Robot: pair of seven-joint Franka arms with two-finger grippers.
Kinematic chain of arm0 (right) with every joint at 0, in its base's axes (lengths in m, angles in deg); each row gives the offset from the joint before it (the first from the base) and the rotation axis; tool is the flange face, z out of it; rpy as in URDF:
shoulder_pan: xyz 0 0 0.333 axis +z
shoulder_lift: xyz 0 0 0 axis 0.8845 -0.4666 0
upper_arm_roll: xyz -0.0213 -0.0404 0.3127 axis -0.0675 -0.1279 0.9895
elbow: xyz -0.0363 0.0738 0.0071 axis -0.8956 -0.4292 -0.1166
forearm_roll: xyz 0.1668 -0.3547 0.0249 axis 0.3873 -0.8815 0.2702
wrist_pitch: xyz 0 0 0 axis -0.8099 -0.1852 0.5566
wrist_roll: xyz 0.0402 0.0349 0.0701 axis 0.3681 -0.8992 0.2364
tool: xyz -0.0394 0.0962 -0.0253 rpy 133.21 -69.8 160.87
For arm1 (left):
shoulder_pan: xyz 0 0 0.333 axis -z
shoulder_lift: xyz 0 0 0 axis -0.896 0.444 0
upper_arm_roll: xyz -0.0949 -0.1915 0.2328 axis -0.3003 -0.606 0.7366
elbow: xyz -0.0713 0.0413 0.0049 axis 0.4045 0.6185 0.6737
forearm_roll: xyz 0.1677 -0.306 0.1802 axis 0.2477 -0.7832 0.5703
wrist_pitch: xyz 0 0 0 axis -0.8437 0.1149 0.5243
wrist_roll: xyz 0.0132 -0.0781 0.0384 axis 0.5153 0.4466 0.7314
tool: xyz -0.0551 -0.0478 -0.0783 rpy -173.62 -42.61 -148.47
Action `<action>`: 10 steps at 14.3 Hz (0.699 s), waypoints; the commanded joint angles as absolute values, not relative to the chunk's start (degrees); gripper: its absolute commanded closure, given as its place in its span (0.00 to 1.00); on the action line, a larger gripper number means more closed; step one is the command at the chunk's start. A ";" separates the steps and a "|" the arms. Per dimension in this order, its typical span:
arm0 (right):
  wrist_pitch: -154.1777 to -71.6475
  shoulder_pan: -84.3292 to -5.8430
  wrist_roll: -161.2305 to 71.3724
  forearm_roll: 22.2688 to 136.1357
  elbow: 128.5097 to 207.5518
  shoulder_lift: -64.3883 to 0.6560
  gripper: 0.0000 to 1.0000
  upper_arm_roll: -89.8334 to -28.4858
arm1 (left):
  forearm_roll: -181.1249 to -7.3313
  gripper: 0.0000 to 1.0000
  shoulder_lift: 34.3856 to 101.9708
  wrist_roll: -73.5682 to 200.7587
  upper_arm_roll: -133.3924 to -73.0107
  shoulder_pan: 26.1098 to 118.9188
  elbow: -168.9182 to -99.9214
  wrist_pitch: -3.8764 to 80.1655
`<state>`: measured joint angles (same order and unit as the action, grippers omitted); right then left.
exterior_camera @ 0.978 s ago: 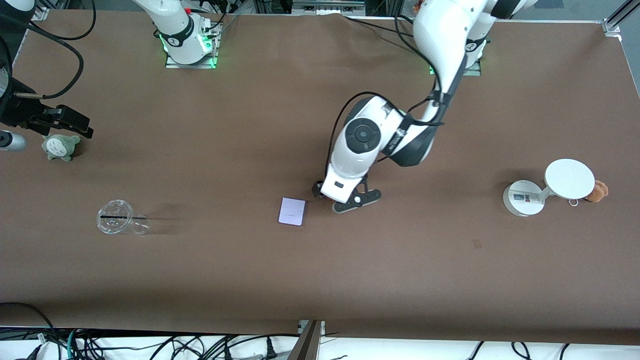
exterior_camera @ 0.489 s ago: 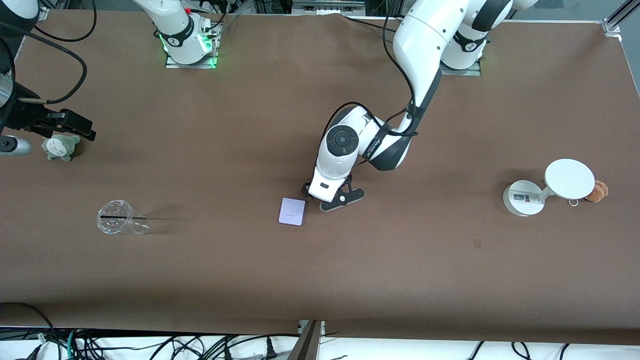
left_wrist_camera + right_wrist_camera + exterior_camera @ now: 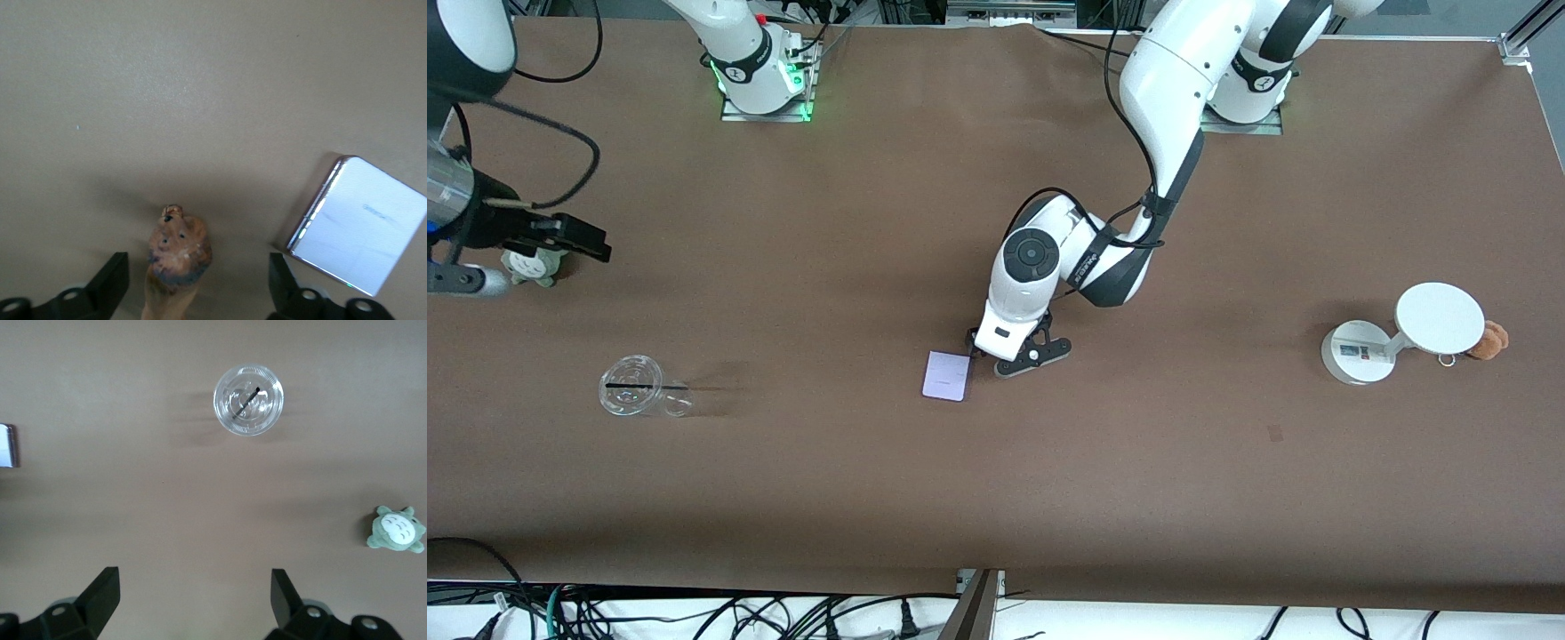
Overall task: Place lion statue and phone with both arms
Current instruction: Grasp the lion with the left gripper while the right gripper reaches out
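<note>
The lion statue (image 3: 179,250), orange-brown with a darker mane, sits between the two fingers of my left gripper (image 3: 197,270). The jaws stand wide apart and neither finger touches it. In the front view my left gripper (image 3: 1005,354) is low over the table's middle and hides the lion. The phone (image 3: 947,376), flat and pale lavender with a shiny metallic edge, lies on the table just beside that gripper, toward the right arm's end; it also shows in the left wrist view (image 3: 363,227). My right gripper (image 3: 569,238) is open and empty in the air (image 3: 192,583).
A grey-green plush (image 3: 532,264) lies under the right gripper. A clear cup with a black straw (image 3: 631,385) lies nearer the front camera. A white round-based stand (image 3: 1396,333) and a brown plush (image 3: 1490,340) are at the left arm's end.
My left gripper has moved toward the right arm's end and now sits right beside the phone. My right gripper has shifted slightly toward the table's middle.
</note>
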<state>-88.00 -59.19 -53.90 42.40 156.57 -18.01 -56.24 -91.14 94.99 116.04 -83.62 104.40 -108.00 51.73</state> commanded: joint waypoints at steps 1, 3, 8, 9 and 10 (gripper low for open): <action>-87.64 -59.29 -53.74 42.53 155.49 -19.91 0.00 -55.64 | -87.97 0.94 95.73 116.12 -82.94 104.95 -106.60 51.67; -87.82 -58.94 -54.26 42.45 155.41 -20.44 0.00 -55.38 | -87.79 1.00 95.56 115.95 -82.86 104.95 -106.60 51.59; -96.58 -51.57 -64.77 43.75 155.32 -25.17 0.00 -55.20 | -87.96 1.00 93.80 107.35 -82.77 100.83 -106.77 50.80; -98.87 -49.37 -68.29 44.63 155.32 -27.19 0.00 -55.20 | -87.96 1.00 93.01 105.42 -82.77 100.12 -106.95 49.66; -101.94 -47.87 -70.51 45.08 155.32 -29.47 0.00 -55.20 | -87.87 1.00 92.40 103.13 -82.77 98.55 -106.78 47.39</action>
